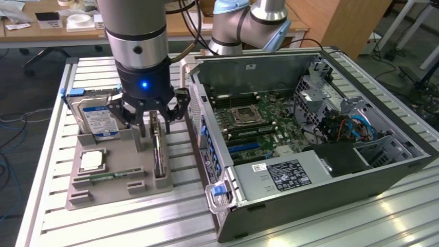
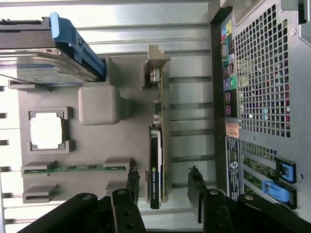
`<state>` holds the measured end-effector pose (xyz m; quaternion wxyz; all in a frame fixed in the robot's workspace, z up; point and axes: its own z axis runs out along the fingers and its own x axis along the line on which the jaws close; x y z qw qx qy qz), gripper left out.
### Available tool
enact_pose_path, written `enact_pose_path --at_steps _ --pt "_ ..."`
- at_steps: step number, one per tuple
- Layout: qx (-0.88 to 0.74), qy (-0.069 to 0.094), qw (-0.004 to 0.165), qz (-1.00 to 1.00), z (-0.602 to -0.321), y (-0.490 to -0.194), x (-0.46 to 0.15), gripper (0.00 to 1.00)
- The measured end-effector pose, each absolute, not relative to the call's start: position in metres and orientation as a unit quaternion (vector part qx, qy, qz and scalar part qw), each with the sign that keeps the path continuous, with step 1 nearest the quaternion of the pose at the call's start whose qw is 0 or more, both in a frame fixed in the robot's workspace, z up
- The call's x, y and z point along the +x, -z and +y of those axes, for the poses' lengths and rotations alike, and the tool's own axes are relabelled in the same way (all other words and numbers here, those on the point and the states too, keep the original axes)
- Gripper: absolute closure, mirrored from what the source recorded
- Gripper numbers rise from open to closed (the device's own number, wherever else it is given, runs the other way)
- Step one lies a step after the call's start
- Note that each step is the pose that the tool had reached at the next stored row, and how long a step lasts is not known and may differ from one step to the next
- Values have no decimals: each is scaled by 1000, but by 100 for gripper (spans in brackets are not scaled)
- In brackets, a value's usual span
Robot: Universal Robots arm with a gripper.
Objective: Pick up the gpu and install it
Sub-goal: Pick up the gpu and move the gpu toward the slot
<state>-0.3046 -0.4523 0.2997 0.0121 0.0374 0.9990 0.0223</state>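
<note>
You had the pincer (image 1: 152, 131) released, jaws spread wide, poised directly over the gpu (image 1: 159, 154). The card stood on its long edge in a slot of the grey holder tray (image 1: 110, 193), on the worktop (image 1: 137, 221) at the exterior view's left. In the wrist view the fingertips (image 2: 133, 177) flanked the gpu (image 2: 156, 155), one to each side and apart from it; nothing was held. I judge the step in hand to be the approach for the pick: the card sat unlifted in its slot and the install had not begun. A grasp from here would call for a straight descent, fingers square to the thin board, closing evenly on its two faces. Room was uneven. The computer case (image 1: 309, 180) stood just beside the tray on the exterior view's right, leaving that finger only a narrow lane. On the other side the tray's raised block (image 2: 98, 104) and the hard drive (image 1: 96, 121) stood near. The case lay open, its motherboard (image 1: 260, 118) exposed from above.
</note>
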Motion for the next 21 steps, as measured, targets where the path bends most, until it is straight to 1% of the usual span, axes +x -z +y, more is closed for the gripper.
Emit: enact_pose_path --at_steps 21 --pt "37 -22 12 999 -452 -266 -305 47"
